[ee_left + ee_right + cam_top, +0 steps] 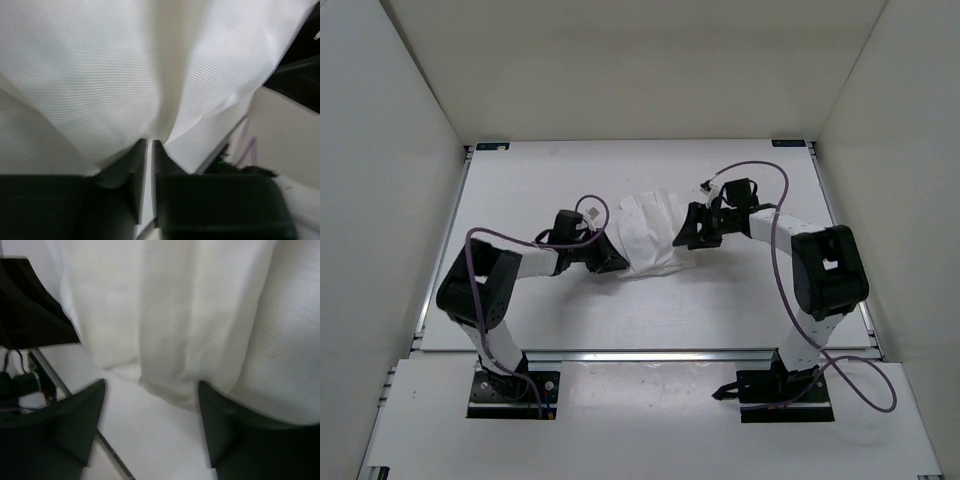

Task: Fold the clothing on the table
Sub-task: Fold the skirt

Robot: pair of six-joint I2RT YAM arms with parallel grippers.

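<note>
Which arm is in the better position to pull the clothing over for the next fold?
Probably the left: the left gripper pinches the clothing between nearly shut jaws, while the right gripper stands open, holding nothing.

Top external: fixed high above and behind the arm bases (515,390), looking steeply down over the whole surface (550,320). Left wrist: just behind the left hand (150,145), lens very near the clothing (125,75). Right wrist: likewise behind the right hand (150,390), facing the same clothing at close range. Shared by all three: the clothing.

The clothing (650,235) obstructs the middle of the table (620,320); margins lie bare.
</note>
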